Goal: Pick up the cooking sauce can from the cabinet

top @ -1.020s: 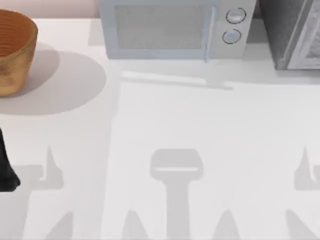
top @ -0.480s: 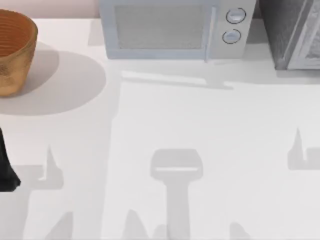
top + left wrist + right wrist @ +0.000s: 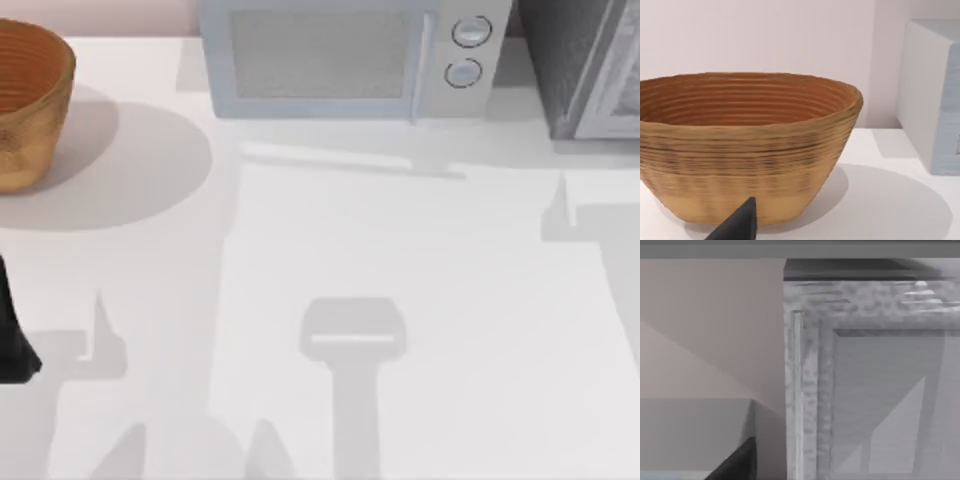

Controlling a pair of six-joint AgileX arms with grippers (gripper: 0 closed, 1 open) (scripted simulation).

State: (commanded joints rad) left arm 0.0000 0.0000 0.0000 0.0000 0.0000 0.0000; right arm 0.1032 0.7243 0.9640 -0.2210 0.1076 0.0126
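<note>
In the top view, the right arm's shadow (image 3: 570, 215) now lies on the table (image 3: 420, 260) in the upper right of the frame, just below the cabinet (image 3: 560, 70). One second ago it sits at the right edge in the lower half, near the bottom; half a second ago it is a little higher. The spiky shadows along the bottom edge at lower right are gone, and a broad pale band now runs down the right edge.
</note>
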